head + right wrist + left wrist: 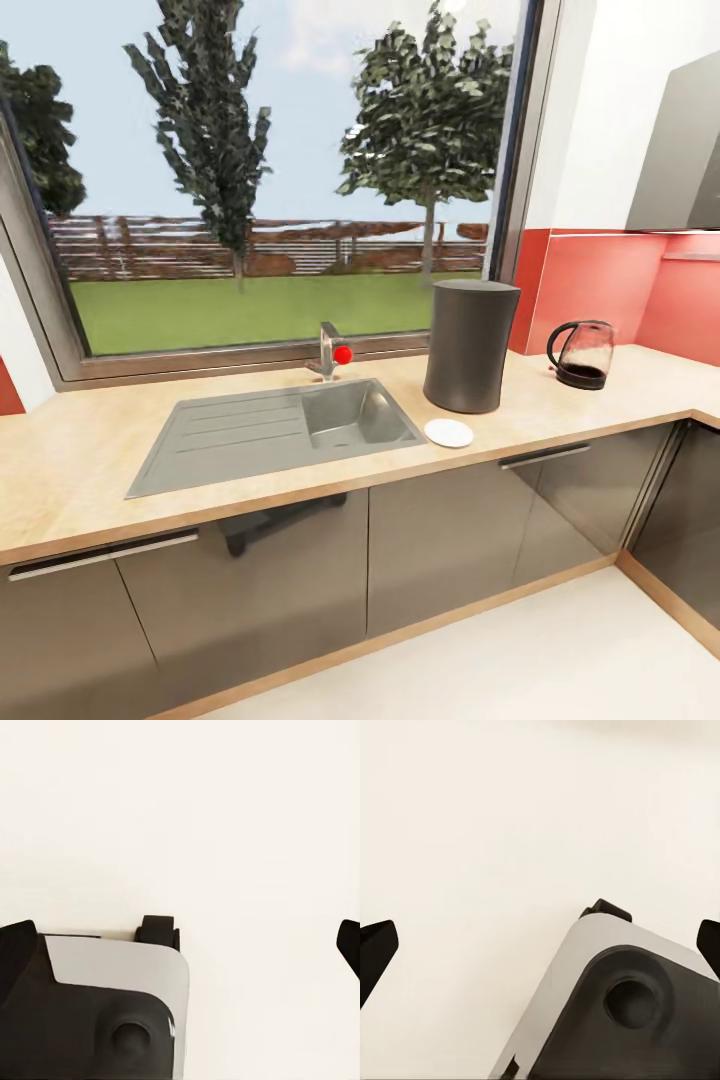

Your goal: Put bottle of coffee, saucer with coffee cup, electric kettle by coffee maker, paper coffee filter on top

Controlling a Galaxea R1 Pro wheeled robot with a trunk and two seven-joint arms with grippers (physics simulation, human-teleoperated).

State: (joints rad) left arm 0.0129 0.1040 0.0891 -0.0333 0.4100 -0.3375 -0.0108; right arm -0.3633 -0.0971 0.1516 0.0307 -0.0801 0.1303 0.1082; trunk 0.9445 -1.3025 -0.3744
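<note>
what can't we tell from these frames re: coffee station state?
- Head view: coffee maker shows a plain dark side; its carafe side faces away, and its flat top is seen too edge-on to check for a filter.
- Head view: saucer looks bare, too small to be sure.
- Head view: electric kettle contents unclear.
- Wrist views: left gripper and right gripper fingertips cut off by frame edges.

Steel sink point(345, 420) with ribbed drainboard point(225, 440) — inset below a wide window point(280, 170). Tap point(328, 352) with red knob point(343, 354) stands behind the basin. Red splashback point(600, 285) at right — grey wall cabinet point(685, 150) above. Dark grey cabinet fronts point(440, 545) below; pale floor point(540, 660).
</note>
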